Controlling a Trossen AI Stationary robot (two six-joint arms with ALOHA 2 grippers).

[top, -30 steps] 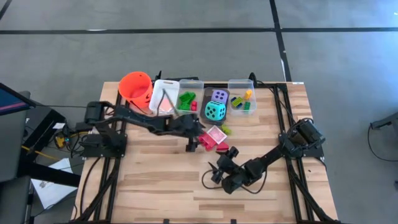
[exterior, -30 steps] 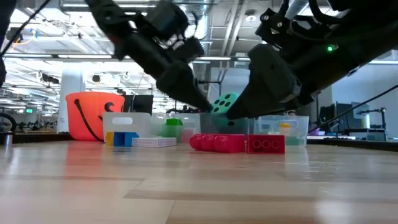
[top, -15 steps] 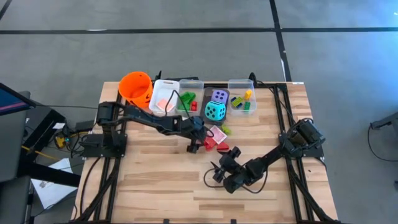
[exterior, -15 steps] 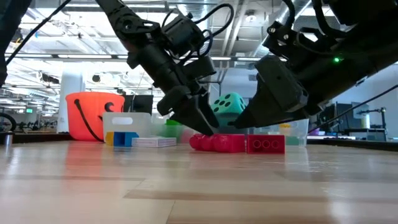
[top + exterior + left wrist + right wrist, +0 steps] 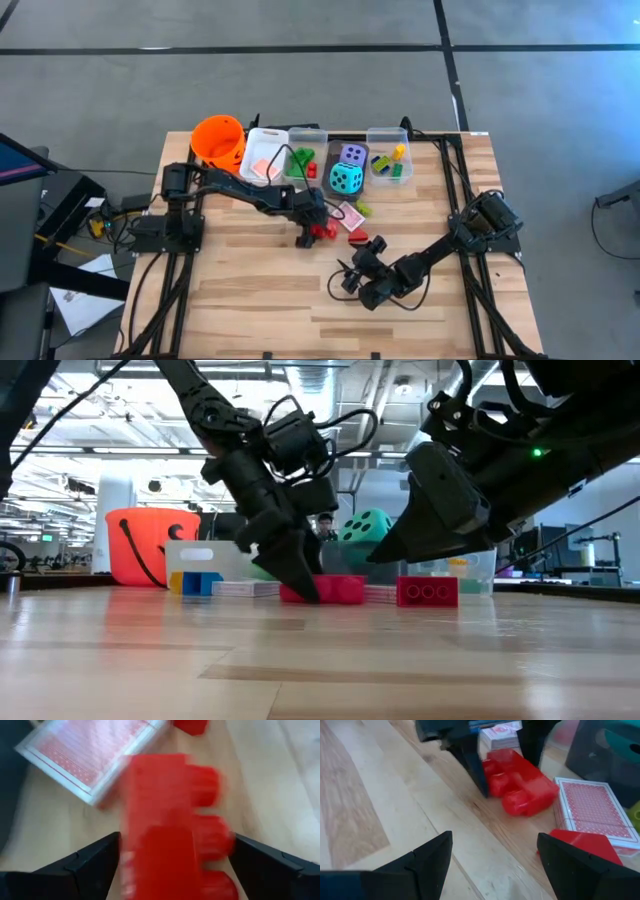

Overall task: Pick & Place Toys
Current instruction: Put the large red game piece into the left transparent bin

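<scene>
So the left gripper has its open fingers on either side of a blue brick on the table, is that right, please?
Not quite: the brick between the left gripper's open fingers is red, not blue. The left wrist view shows it plainly; the rest is right.

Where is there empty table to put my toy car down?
The near half of the wooden table is bare, from the left pincer down to the front edge, left of the right pincer. It is crowded along the far edge: orange bucket, clear bins and teal die, with a red brick and cards just before them.
</scene>
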